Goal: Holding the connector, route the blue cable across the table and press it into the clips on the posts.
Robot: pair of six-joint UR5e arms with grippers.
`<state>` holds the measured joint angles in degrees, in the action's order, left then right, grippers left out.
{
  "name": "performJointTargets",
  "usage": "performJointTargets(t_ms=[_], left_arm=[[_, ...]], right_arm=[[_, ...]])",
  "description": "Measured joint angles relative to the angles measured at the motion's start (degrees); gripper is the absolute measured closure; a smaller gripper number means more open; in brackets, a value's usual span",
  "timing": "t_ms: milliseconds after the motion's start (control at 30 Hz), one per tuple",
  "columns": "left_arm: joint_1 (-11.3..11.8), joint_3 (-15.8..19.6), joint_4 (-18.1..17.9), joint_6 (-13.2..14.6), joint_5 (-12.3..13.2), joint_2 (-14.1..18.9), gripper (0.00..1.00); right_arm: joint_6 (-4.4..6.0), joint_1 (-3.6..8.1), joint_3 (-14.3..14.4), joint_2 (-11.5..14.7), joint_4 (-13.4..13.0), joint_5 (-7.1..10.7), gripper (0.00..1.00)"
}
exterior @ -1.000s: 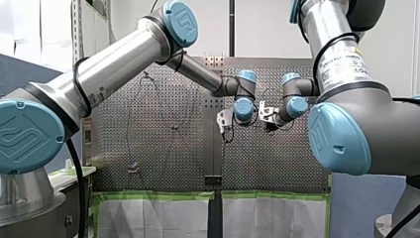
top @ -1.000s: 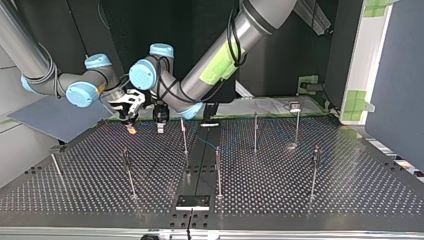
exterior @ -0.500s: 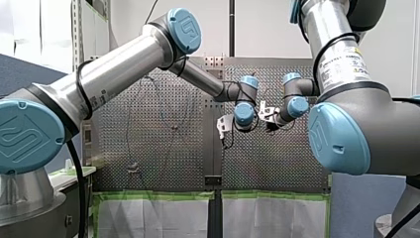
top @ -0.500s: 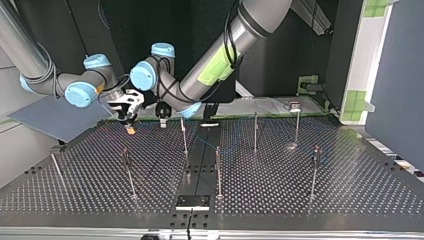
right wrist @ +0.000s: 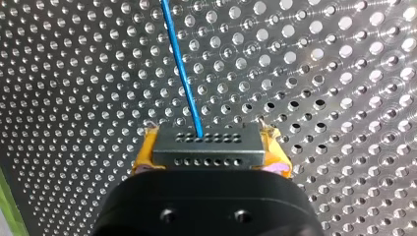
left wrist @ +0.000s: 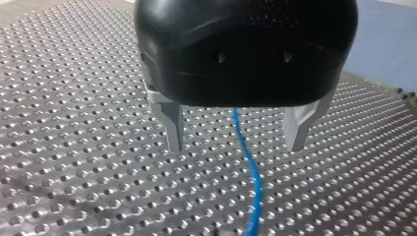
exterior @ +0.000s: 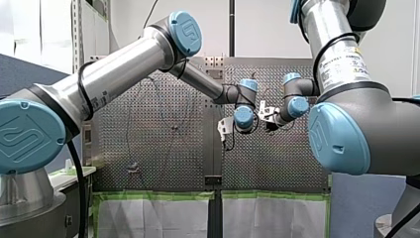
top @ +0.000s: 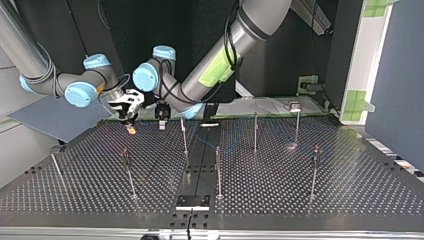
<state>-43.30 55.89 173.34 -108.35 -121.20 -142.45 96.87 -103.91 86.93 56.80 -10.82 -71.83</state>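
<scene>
My right gripper (right wrist: 206, 164) is shut on a grey connector (right wrist: 206, 146), which sits between its yellow pads (right wrist: 146, 152). From the connector a blue cable (right wrist: 182, 69) runs ahead over the perforated table (right wrist: 334, 73). In the left wrist view the cable (left wrist: 250, 167) passes between my left gripper's (left wrist: 236, 145) metal fingers (left wrist: 172, 125), which stand open and do not touch it. In the top view my right gripper (top: 131, 126) and my left gripper (top: 161, 120) hang side by side, low over the table's far edge.
Several thin upright posts with clips stand on the table, such as one post (top: 184, 136) just beside my left gripper, a middle post (top: 218, 170) and a post (top: 127, 172) nearer the front. A black plate (top: 192, 201) lies at the near edge.
My left arm has shifted a little towards my right gripper in the front view. The right arm and the connector have stayed where they were.
</scene>
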Motion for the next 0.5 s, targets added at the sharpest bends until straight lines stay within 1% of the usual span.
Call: performJointTargets(t_ms=[233, 400, 500], left_arm=[[0.0, -1.7, -0.2, -0.1, 0.0, -0.6, 0.00], [-0.7, -3.1, 1.6, -0.4, -0.4, -2.6, 0.00], [-1.0, -3.8, 2.3, -0.6, -1.1, -3.2, 0.00]], right_arm=[[0.00, 0.01, 0.0, 0.0, -0.1, 0.16, 1.00], [0.00, 0.02, 0.0, 0.0, 0.0, 0.32, 1.00], [0.00, 0.04, 0.0, 0.0, 0.0, 0.35, 1.00]])
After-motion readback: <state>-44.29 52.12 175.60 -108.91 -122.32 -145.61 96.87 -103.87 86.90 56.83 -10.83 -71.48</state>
